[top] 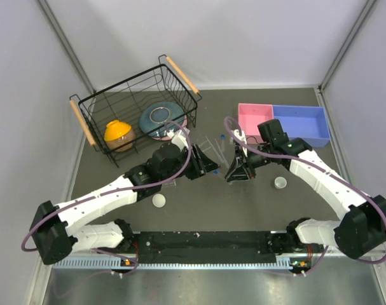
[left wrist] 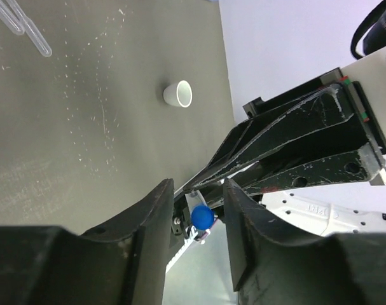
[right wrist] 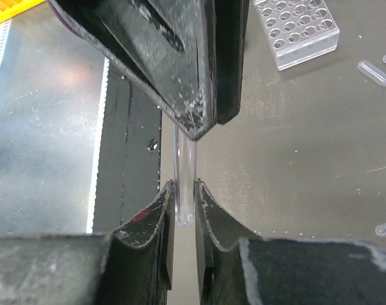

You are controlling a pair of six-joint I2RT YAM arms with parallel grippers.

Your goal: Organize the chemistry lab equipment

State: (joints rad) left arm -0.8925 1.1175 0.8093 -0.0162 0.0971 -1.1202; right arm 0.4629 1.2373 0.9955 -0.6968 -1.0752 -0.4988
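My right gripper (top: 232, 174) is shut on a clear tube (right wrist: 184, 190), pinched near its rounded end in the right wrist view (right wrist: 184, 185). The tube's blue cap (left wrist: 201, 216) shows between the fingers of my left gripper (left wrist: 198, 190), which stand apart and do not clamp it. The two grippers meet tip to tip at the table's middle, the left gripper (top: 212, 169) on the left. A clear tube rack (right wrist: 297, 28) lies under the left one. Thin clear rods (right wrist: 377, 73) lie near it. One white cup (top: 159, 201) sits near left, another (top: 280, 183) at right.
A black wire basket (top: 91, 121) at the back left holds an orange bowl (top: 118, 133) and a teal-pink bowl (top: 161, 119). A pink bin (top: 253, 121) and a blue bin (top: 301, 124) stand at the back right. Grey walls close in the table.
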